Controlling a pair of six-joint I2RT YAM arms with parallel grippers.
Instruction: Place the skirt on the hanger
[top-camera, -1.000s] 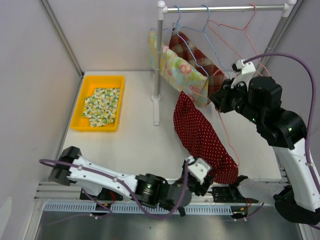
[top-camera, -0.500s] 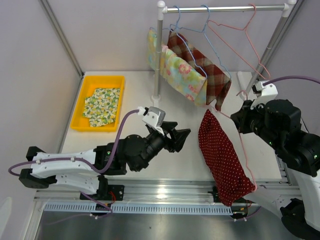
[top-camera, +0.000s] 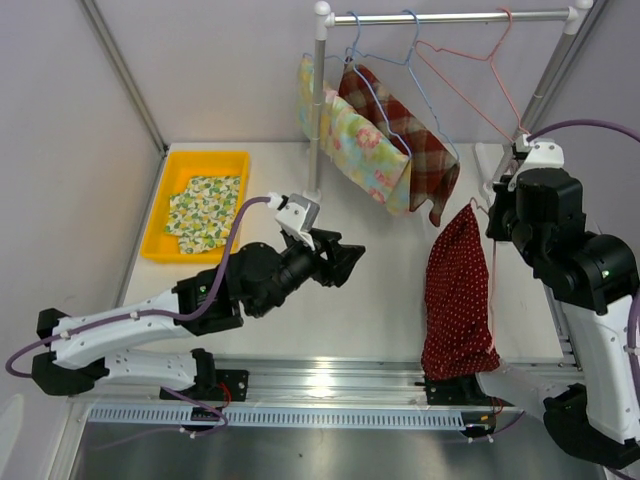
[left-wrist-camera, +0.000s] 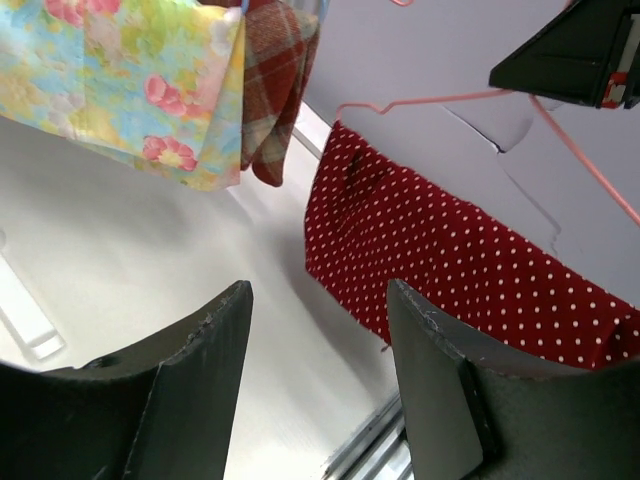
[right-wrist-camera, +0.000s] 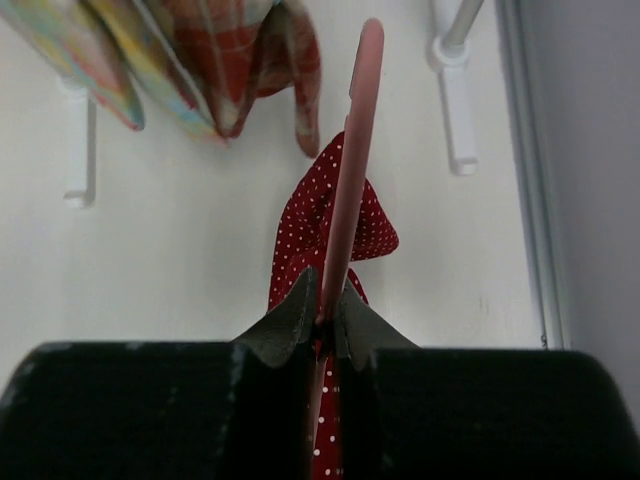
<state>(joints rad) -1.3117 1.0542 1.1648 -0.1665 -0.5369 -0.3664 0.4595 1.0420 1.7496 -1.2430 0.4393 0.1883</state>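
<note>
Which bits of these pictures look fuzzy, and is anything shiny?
Left wrist view: the left gripper, close to the lens, looks soft, but the dotted skirt is sharp. Right wrist view: the pink hanger goes fuzzy at its rounded upper end. Top view: the metal rail at the near edge gleams white.

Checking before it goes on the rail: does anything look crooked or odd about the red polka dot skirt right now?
Yes. The pink hanger, clamped in the right gripper, is tipped steeply instead of level, so the red skirt droops along it, bunched at the top rather than spread out.
</note>
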